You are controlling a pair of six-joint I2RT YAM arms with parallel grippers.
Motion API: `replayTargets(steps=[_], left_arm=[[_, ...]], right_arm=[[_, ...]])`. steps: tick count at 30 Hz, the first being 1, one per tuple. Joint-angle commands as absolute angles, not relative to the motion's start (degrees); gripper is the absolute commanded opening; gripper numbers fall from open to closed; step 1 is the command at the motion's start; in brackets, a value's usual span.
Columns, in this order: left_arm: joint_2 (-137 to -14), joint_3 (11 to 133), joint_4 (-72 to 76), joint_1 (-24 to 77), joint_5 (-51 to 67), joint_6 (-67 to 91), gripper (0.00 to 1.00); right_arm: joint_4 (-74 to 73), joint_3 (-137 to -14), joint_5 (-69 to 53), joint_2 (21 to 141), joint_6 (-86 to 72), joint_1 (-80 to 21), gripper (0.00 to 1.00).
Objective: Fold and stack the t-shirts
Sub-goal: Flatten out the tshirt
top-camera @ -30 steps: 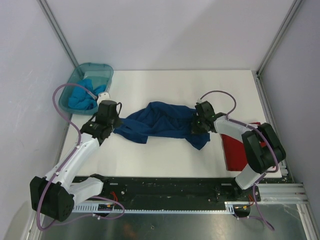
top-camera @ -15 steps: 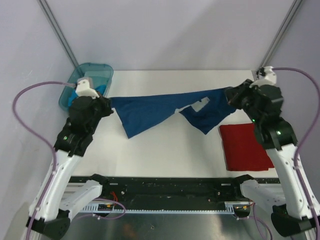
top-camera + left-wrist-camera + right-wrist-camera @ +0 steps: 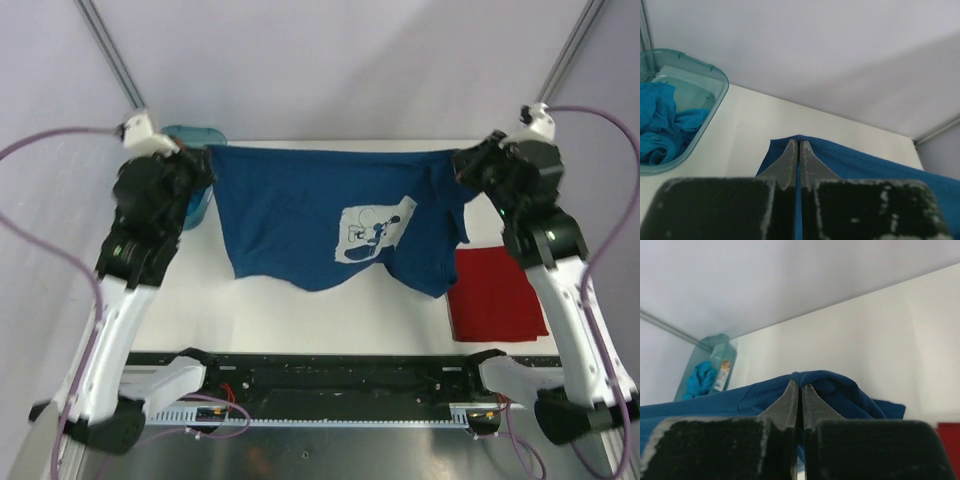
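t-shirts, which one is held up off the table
The navy blue cartoon-print t-shirt, held up by the left hand and right hand. The plain red t-shirt lies flat; the turquoise t-shirt is in the teal plastic tub.

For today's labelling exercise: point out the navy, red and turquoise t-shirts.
navy t-shirt (image 3: 285,215), top external view, plain cloth, left half.
red t-shirt (image 3: 497,295), top external view, its middle.
turquoise t-shirt (image 3: 661,125), left wrist view, crumpled folds.
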State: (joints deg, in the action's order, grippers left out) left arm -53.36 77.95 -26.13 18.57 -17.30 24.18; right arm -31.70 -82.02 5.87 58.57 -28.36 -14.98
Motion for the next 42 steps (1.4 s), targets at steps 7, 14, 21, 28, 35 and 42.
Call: replayTargets(steps=[7,14,21,28,35,42], left_arm=[[-88.7,108.6,-15.3,11.4,-14.7,26.2,0.00],[-98.4,131.2,-15.4,5.4,-5.9,28.3,0.00],[-86.0,111.1,-15.3,3.1,-6.5,27.5,0.00],[-72.8,72.7,-15.6,2.9,-9.7,27.8,0.00],[-74.9,50.4,-16.8,2.7,-11.7,33.6,0.00],[-81.0,46.7,-18.5,0.5,-8.2,38.2,0.05]], right_arm=[[-13.1,-102.6,8.4,84.8,-26.9,-10.4,0.00],[-17.2,-121.3,11.5,88.5,-22.8,-10.3,0.00],[-19.8,-100.9,10.3,75.1,-27.4,-10.6,0.00],[-25.7,-74.0,3.8,69.5,-33.4,-14.2,0.00],[-27.5,-64.6,-1.1,82.0,-34.2,-20.3,0.00],[-29.9,-63.8,-2.2,88.6,-34.3,-23.6,0.47]])
